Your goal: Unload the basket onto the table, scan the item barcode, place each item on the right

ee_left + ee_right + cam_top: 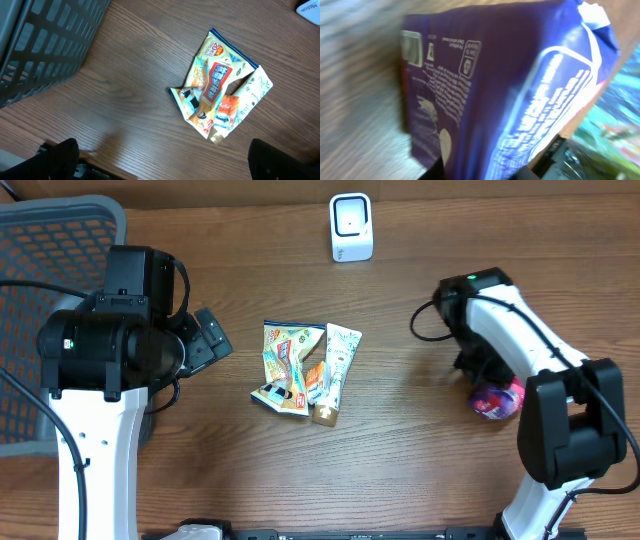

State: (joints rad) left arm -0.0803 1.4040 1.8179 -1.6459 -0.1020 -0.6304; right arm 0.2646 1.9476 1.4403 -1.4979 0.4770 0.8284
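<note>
A purple packet [495, 401] with white print and a pink edge is held in the right gripper above the table [420, 470], partly covered from above. The white scanner [351, 227] lies at the far edge, well apart. A pile of colourful packets [300, 370] lies mid-table.

My read: robot lab cell staged as shop checkout. Wood-grain bench [400, 470] as counter. White scanner [351, 227] at 12 o'clock. Grey mesh basket [40, 240] at 10 o'clock, shopping-basket type. Printed snack packets [305, 370] heaped at centre, retail goods. Left arm [100, 350] at 8 o'clock, right arm [530, 360] at 4 o'clock, black cables exposed: research rig, not real till.
</note>
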